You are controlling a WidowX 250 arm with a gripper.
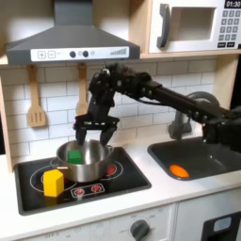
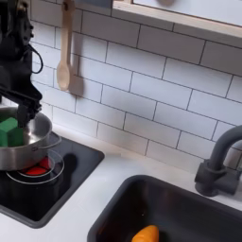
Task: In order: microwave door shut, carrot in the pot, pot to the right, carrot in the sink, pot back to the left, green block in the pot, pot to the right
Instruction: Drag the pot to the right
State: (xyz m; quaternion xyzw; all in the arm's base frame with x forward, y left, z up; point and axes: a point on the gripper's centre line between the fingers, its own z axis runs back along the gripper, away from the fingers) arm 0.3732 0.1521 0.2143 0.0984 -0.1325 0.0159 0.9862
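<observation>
Sitting on the black stovetop (image 1: 122, 179), the pot (image 1: 87, 162) holds the green block (image 1: 74, 155), which stands upright inside it toward the first exterior view's left; in the second exterior view the pot (image 2: 24, 151) shows at the left edge with the green block (image 2: 9, 131) inside. The gripper (image 1: 95, 135) hangs directly over the pot's far rim in the first exterior view, its fingers spread apart with nothing between them, and the black arm runs from it up and off to the first exterior view's right. In the second exterior view the gripper (image 2: 21, 102) is partly cut off by the frame edge. A yellow block (image 1: 54, 183) stands on the stovetop just in front of the pot, toward the first exterior view's left. The carrot (image 1: 178, 170) lies in the sink (image 1: 212, 155), well apart from the pot; in the second exterior view the carrot (image 2: 146, 234) rests at the bottom of the sink (image 2: 180, 203), away from the faucet (image 2: 223, 165). Above, the microwave door (image 1: 186, 27) sits shut. A wooden spoon (image 1: 36, 104) hangs on the tiled wall.
</observation>
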